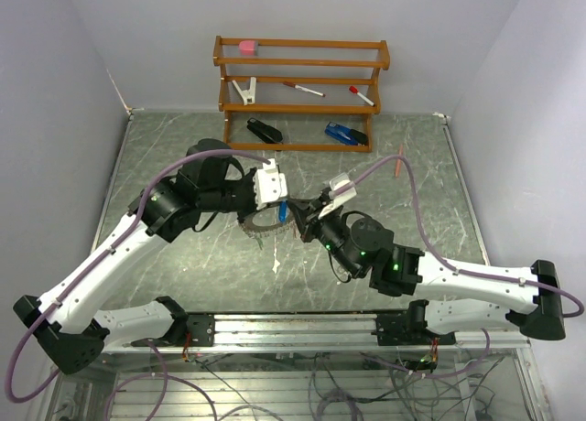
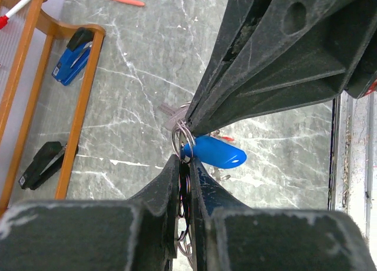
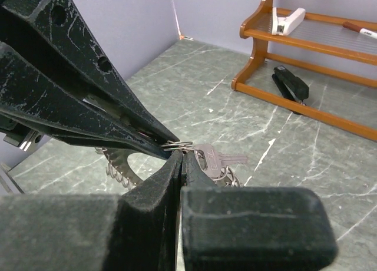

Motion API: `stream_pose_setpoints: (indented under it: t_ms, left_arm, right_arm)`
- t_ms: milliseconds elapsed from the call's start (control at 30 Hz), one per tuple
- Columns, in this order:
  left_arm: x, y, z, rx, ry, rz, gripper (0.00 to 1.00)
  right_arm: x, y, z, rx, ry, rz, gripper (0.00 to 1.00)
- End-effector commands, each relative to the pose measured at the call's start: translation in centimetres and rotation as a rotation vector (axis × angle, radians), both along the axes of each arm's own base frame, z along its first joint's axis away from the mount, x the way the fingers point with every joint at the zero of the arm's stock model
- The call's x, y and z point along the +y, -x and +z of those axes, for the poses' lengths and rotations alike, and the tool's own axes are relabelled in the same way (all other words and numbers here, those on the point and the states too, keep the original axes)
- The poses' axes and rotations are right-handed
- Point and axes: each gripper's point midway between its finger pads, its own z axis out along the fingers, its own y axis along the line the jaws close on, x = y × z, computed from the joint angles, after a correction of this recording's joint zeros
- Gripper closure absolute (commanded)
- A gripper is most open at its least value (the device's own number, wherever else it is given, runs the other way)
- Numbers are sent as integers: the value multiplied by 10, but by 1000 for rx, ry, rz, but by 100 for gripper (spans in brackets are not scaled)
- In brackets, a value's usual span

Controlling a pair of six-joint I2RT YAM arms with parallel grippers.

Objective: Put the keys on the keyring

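Observation:
The keyring is a large toothed silvery ring, held high above the table's middle; its jagged rim shows under the left fingers. My left gripper is shut on its thin wire, seen edge-on between the jaws. A silvery key with a blue tag hangs on a small split ring at the meeting point. My right gripper comes in from the right, jaws shut, tips pinching at that small ring. The right fingers cross the top of the left wrist view.
A wooden rack stands at the back with a black stapler, a blue stapler, red-capped pens, a white clip and a pink block. An orange pen lies on the marble table at right.

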Motion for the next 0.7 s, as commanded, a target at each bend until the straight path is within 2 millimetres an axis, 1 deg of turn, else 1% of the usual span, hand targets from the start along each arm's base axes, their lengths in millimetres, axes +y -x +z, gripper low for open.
stream_pose_setpoints:
  t_ms: [0, 133, 233, 267, 300, 367, 400, 433, 467, 533, 600, 667]
  left_arm:
    - [-5, 0, 32, -28, 71, 4, 93]
    - [-5, 0, 38, -35, 84, 9, 93]
    - [-2, -3, 40, -56, 80, 19, 93]
    - [-1, -4, 42, -61, 83, 25, 93]
    - [-1, -4, 42, -61, 87, 28, 93]
    - [-3, -3, 43, -54, 95, 24, 93]
    - [-4, -3, 43, -51, 98, 21, 93]
    - [-5, -3, 43, -47, 102, 18, 93]
    - [-6, -3, 44, -46, 106, 15, 93]
    - [-8, -1, 43, -41, 101, -5, 93]
    - [-7, -2, 45, -44, 99, 0, 93]
    - [-6, -3, 46, -44, 99, 13, 93]
  right_arm:
    - [-11, 2, 14, -29, -10, -12, 100]
    - [-16, 3, 14, -20, -7, -14, 100]
    - [-32, 3, 13, -9, -5, -45, 100]
    - [-39, 3, 16, -7, -14, -60, 100]
    - [-45, 3, 20, -10, -26, -71, 87]
    - [-51, 4, 28, -24, -46, -73, 63]
    - [-49, 5, 31, -26, -50, -65, 56]
    - [-45, 5, 32, -31, -40, -50, 51]
    - [-38, 6, 29, -34, -17, -31, 44]
    - [-21, 9, 20, -32, 49, 26, 40]
    - [-8, 11, 11, -15, 97, 58, 39]
    - [1, 12, 7, -7, 102, 77, 39]
